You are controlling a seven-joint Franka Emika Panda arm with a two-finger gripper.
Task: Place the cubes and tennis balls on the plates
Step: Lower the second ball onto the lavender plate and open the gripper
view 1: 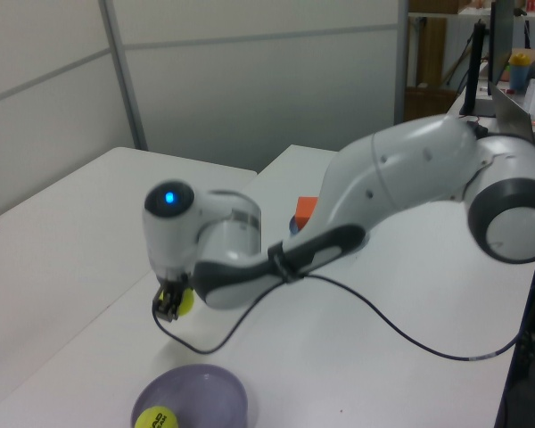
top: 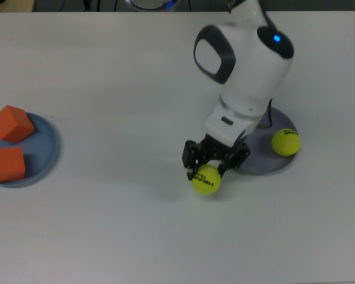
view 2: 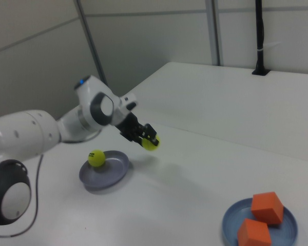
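Observation:
My gripper (top: pixel 206 173) is shut on a yellow-green tennis ball (top: pixel 205 180) with black lettering and holds it a little above the table, its shadow to the top view's left. In the right view the held ball (view 2: pixel 152 143) hangs beside the lavender plate (view 2: pixel 113 173). A second tennis ball (top: pixel 286 142) lies on that lavender plate (top: pixel 255 164). Two orange cubes (top: pixel 12 123) (top: pixel 8 164) rest on the light blue plate (top: pixel 48 148) at the top view's far left.
The white arm's body (top: pixel 242 65) leans over the lavender plate and hides part of it. A black cable (view 1: pixel 383 321) trails from the arm across the table in the left view. White table (top: pixel 118 89) stretches between the two plates.

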